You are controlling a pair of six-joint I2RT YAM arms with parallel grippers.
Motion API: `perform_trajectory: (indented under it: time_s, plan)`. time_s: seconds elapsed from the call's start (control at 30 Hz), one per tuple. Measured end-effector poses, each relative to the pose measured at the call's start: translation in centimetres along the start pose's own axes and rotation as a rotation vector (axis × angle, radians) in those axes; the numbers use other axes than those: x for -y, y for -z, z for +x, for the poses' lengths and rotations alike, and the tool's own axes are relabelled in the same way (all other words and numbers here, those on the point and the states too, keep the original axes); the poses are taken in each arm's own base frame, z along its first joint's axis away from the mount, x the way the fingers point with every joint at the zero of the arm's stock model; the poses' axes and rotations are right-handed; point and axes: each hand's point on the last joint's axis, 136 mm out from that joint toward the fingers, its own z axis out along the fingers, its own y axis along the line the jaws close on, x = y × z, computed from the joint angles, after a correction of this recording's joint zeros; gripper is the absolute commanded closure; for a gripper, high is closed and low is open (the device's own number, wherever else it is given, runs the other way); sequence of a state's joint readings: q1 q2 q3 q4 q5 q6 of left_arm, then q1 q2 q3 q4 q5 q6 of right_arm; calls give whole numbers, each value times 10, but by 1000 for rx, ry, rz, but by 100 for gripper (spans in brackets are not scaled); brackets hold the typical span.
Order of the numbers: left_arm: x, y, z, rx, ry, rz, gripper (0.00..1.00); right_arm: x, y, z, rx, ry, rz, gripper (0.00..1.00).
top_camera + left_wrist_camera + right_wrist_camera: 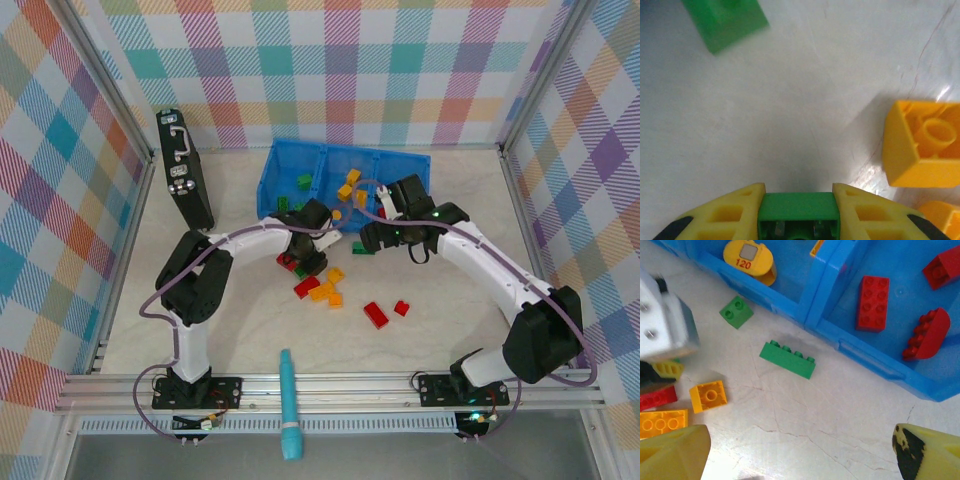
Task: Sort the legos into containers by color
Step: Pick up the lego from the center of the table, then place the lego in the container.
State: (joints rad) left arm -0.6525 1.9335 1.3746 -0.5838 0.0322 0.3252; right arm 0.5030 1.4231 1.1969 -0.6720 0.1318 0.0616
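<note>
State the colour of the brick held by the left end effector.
Green; the brick shows best in the left wrist view.

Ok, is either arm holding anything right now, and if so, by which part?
The left gripper holds a green lego, pinched by its two opposite sides between the yellow fingers. The right gripper is open, with nothing in it.

arms (250, 238) 2 | blue tray (400, 165) 1 | black case (186, 182) 1 | teal pen (289, 400) 1
</note>
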Motion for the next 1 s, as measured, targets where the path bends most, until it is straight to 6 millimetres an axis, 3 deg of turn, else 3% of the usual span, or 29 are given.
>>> perform_trajectory:
  time_s: [0.13,0.3,0.57,0.67,0.8,1.0]
  plan:
    - [-17,33,-38,121,27,-37,85,3,-3,9,-20,0,13,6]
    - [-57,77,-78,270,81,-123,86,4,-9,20,-47,-14,18,6]
    - [-130,108,-94,402,245,-274,87,-1,-27,25,-77,-137,-1,1]
    - [-154,118,-108,457,294,-315,87,-2,-36,27,-93,-198,-3,1]
    - [-175,112,-122,498,341,-338,87,-3,-46,27,-100,-276,2,1]
    - [-193,73,-127,476,407,-328,86,-7,-70,31,-138,-326,27,1]
